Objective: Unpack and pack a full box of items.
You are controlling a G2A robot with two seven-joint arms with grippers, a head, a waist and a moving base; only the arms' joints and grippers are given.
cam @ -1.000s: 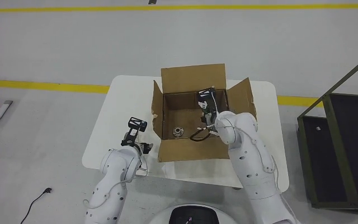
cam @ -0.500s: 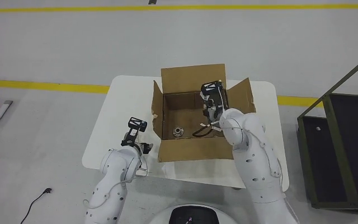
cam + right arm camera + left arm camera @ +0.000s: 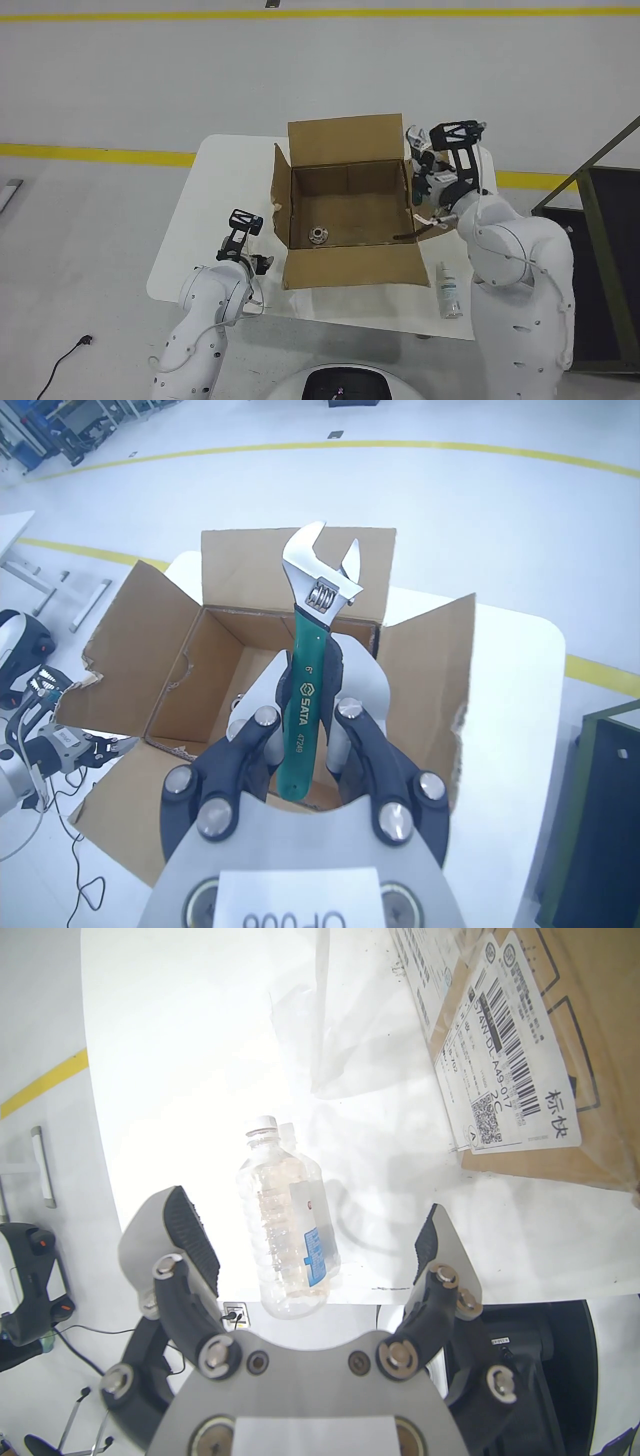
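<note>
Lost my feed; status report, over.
Right gripper shut on wrench, above right flap of box. Left gripper open over bottle on table. One metal part in box. Nothing in the way.

Open cardboard box (image 3: pixel 350 266) — flaps out, green-handled wrench (image 3: pixel 309 660) aloft, clear bottle (image 3: pixel 290 1223) lying

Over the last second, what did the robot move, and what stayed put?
The right gripper rose out of the box and swung towards its right side, shut on the green wrench. The left gripper stayed open above the bottle, and the small metal part stayed on the box floor.
</note>
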